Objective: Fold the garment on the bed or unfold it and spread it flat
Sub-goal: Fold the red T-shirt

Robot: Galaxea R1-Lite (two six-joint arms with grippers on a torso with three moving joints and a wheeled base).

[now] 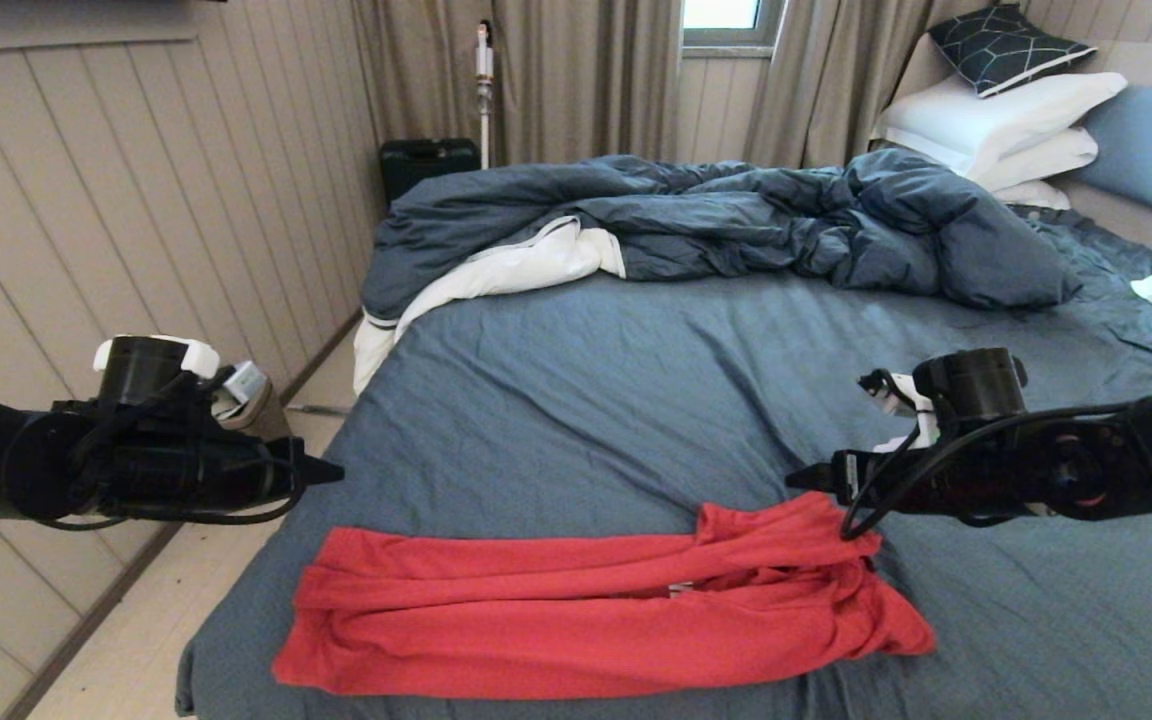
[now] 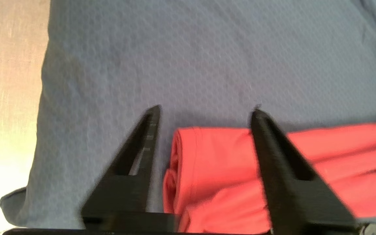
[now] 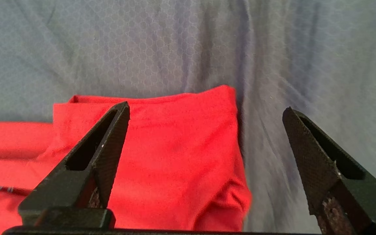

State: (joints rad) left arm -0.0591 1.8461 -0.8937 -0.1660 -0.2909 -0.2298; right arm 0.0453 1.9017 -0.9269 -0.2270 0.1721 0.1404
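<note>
Garment point(image 1: 596, 610) lies below both open grippers, left point(image 1: 331, 470) and right point(image 1: 796, 478)

Showing plain red on the garment point(image 1: 576, 610), slate blue with faint honeycomb weave on the bed point(image 1: 636, 400) sheet.
</note>
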